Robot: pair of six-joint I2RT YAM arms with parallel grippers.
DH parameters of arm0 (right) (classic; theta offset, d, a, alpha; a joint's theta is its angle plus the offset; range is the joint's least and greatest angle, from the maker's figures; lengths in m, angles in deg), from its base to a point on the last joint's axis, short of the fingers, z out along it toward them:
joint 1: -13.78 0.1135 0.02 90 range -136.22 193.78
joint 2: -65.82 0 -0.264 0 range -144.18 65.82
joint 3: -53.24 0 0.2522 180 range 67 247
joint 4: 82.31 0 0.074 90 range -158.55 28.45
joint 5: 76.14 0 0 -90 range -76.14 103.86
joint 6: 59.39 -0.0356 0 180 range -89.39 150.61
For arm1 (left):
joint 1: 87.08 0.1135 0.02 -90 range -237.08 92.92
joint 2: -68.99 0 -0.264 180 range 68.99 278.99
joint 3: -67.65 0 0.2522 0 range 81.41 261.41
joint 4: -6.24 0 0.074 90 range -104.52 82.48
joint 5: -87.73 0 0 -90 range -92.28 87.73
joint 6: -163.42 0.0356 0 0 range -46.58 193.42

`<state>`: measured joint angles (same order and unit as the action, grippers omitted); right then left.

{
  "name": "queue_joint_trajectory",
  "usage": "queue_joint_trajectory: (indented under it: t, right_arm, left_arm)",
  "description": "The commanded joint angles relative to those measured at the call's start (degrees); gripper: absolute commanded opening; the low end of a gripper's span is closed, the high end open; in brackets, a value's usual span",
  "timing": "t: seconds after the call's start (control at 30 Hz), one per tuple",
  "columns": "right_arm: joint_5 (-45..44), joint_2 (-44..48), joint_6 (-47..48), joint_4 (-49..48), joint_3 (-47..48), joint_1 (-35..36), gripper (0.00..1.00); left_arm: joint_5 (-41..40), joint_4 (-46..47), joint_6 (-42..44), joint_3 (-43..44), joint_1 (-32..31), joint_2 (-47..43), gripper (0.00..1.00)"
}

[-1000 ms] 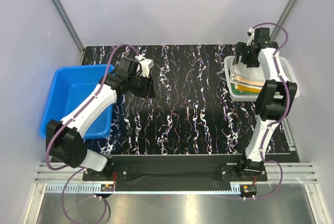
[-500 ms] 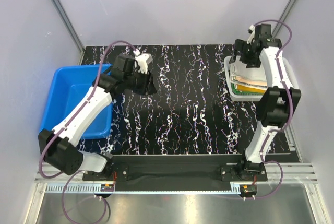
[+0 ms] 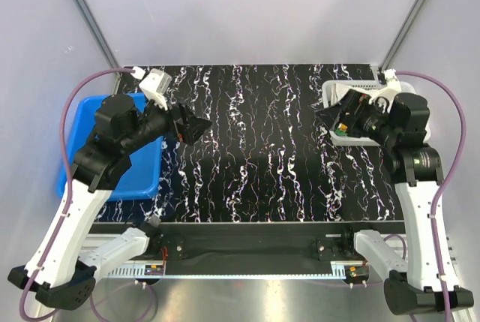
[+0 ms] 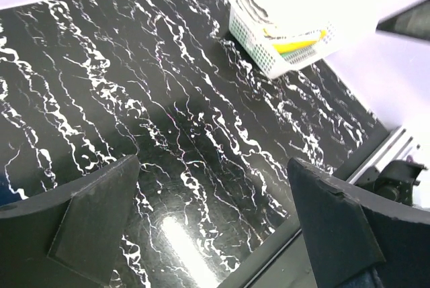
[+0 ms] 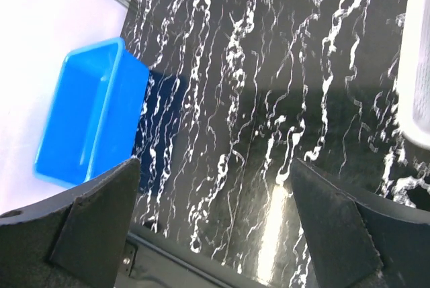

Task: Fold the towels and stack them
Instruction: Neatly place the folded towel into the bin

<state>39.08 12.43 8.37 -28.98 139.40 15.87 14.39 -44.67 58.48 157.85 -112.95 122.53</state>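
We are holding the right gripper (image 5: 215, 164) spread wide and empty over the black marbled table (image 5: 269, 100), the blue bin (image 5: 87, 117) sitting at the table's left edge, a white basket (image 5: 418, 80) at its right.

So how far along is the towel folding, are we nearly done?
Looks essentially finished. Done: folded towels lie stacked in the white mesh basket. In hand: nothing; the left gripper and right gripper are open and empty above the black marbled table. Left: apparently nothing; no cloth shows on the table or in the blue plastic bin.
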Motion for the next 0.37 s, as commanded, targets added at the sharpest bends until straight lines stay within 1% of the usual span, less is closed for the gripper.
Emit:
queue_joint_trajectory:
  t: [0.0, 0.13, 0.33]
  right_arm:
    - [1.3, 3.0, -3.8, -3.8, -4.5, -0.1, 1.0]
    - [1.7, 5.3, -4.0, -4.9, -4.8, -0.1, 1.0]
    - [2.1, 5.3, -1.4, -4.2, -2.4, -0.1, 1.0]
  left_arm:
    - [-4.1, 2.6, -2.1, -2.6, -0.1, -3.4, 0.99]
    - [-5.6, 4.1, -1.6, -4.4, -0.1, -5.8, 0.99]
    - [-6.5, 3.8, -1.7, -4.7, -0.1, -5.8, 0.99]
